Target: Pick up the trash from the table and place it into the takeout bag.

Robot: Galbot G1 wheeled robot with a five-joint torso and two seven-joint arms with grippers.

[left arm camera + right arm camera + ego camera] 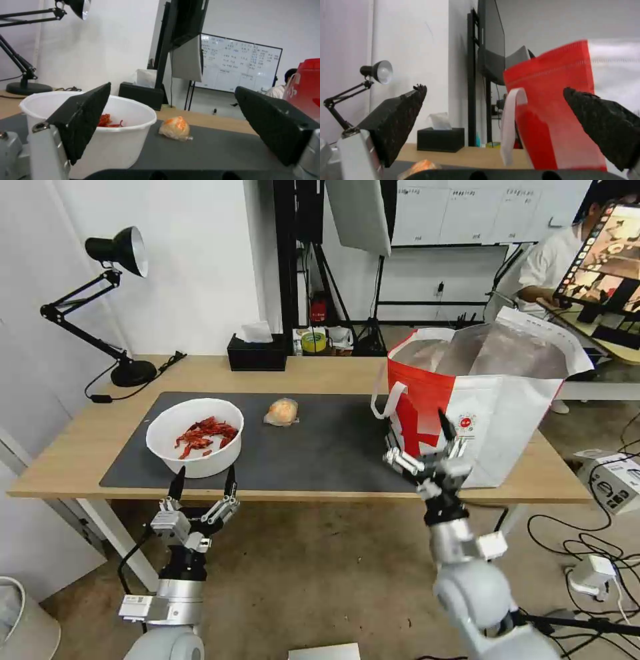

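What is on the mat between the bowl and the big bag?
In the head view, the wrapped orange lump lies between the bowl and the bag; otherwise the mat is bare.

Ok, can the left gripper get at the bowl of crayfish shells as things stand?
Probably yes: the left gripper hangs open at the table's near edge, just in front of the bowl, with nothing between them.

A white bowl point(195, 437) of red shells is sitting on the worktop's point(320, 373) mat, a wrapped orange lump point(282, 411) lying nearby; the red-and-white bag point(493, 400) is standing open.
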